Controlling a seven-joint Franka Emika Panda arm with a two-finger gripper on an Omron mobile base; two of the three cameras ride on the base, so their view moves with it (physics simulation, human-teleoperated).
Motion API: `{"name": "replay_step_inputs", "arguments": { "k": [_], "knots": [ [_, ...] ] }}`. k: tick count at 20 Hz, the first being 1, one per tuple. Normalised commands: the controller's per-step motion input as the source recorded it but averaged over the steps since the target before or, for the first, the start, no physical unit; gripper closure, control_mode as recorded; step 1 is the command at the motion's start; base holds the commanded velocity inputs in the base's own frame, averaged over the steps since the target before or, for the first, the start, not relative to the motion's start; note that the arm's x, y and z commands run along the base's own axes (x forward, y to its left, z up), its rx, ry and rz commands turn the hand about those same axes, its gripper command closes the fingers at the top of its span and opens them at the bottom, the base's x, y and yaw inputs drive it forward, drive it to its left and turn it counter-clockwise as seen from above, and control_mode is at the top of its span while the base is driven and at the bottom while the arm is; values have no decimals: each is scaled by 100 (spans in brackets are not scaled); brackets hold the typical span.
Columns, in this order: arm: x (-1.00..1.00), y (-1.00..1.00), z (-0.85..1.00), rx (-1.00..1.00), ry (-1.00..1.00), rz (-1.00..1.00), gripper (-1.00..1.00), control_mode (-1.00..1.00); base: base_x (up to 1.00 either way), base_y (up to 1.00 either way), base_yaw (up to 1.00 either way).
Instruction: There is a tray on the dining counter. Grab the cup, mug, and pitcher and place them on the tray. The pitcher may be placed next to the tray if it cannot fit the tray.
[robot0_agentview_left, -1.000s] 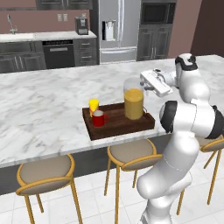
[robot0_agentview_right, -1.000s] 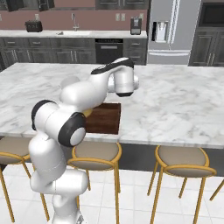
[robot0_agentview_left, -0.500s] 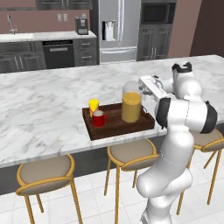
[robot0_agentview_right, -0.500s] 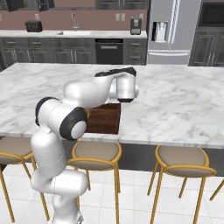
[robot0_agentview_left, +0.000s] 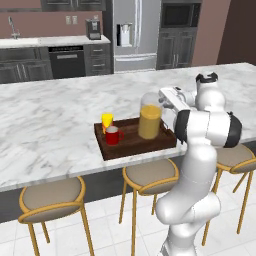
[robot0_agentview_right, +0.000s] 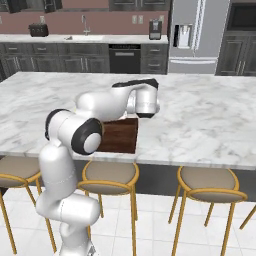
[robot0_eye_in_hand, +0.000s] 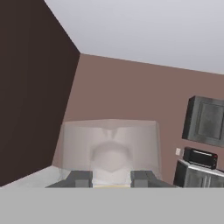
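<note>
Left base view: tray (robot0_agentview_left: 131, 145) on dining counter (robot0_agentview_left: 45, 130) carries yellow cup (robot0_agentview_left: 107, 120), red mug (robot0_agentview_left: 113, 135), pitcher (robot0_agentview_left: 149, 116); gripper (robot0_agentview_left: 161, 98) at the pitcher's rim; stools (robot0_agentview_left: 51, 196) below.
Right base view: arm hides most of the tray.
Hand view: fingertips (robot0_eye_in_hand: 80, 178) clasp the pitcher's clear rim; toaster (robot0_eye_in_hand: 200, 157) behind.

Amber pitcher (robot0_agentview_left: 149, 120), seemingly red mug (robot0_agentview_left: 112, 135)
</note>
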Motion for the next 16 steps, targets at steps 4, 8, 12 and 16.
{"name": "replay_step_inputs", "arguments": {
  "k": [4, 8, 12, 16],
  "knots": [
    [13, -8, -4, 0, 0, 0, 100, -100, 0, 0, 0],
    [21, -1, -6, 0, 0, 0, 100, -100, 0, 0, 0],
    [18, 0, -1, 0, 0, 0, 100, -100, 0, 0, 0],
    [18, 0, 0, 0, 0, -4, 100, -100, 0, 0, 0]
  ]
}}
